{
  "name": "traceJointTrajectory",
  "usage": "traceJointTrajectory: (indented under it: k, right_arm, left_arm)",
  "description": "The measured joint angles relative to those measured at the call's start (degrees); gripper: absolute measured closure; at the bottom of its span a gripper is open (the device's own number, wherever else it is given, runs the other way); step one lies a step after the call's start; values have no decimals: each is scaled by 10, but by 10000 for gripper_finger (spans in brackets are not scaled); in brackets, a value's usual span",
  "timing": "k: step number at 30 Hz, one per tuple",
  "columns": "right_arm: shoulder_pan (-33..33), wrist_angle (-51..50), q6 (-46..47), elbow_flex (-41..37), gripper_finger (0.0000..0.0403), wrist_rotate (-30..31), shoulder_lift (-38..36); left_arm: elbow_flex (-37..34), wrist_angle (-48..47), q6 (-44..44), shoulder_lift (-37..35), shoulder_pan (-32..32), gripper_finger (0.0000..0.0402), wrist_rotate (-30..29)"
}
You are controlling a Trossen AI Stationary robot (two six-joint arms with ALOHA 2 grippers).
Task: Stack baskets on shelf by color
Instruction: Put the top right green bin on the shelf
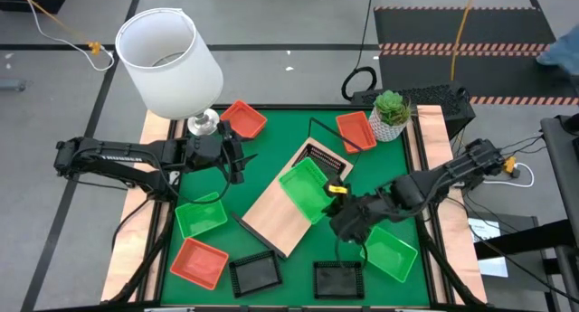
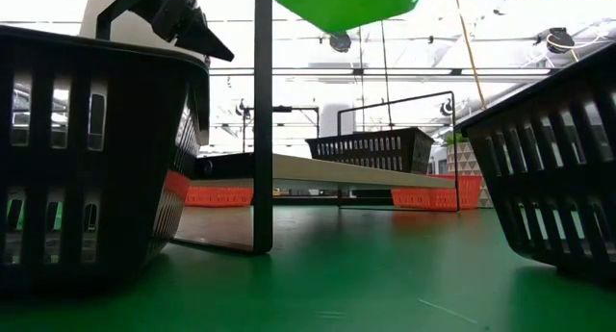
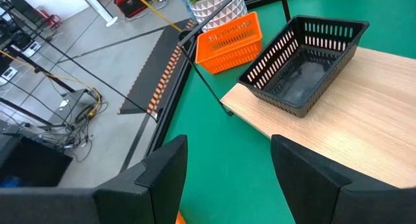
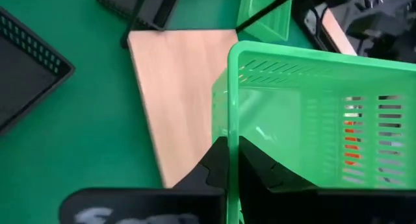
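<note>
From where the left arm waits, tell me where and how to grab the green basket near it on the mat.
Grip the green basket by one of its thin upright rim walls, probably a long one, coming straight down from above. It sits open side up and flat on the mat, so a wall fits between the open fingers of the left gripper.
</note>
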Motion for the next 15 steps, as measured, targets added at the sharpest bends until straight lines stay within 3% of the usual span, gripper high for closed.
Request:
traceJointTrajectory:
  k: [9, 15]
  right_arm:
    - [-54, 32, -114, 0, 397, -87, 26]
    - [-90, 86, -151, -54, 397, -136, 26]
  left_arm:
    - [0, -11, 5, 0, 0, 179, 0]
    - [0, -12, 5, 0, 0, 179, 0]
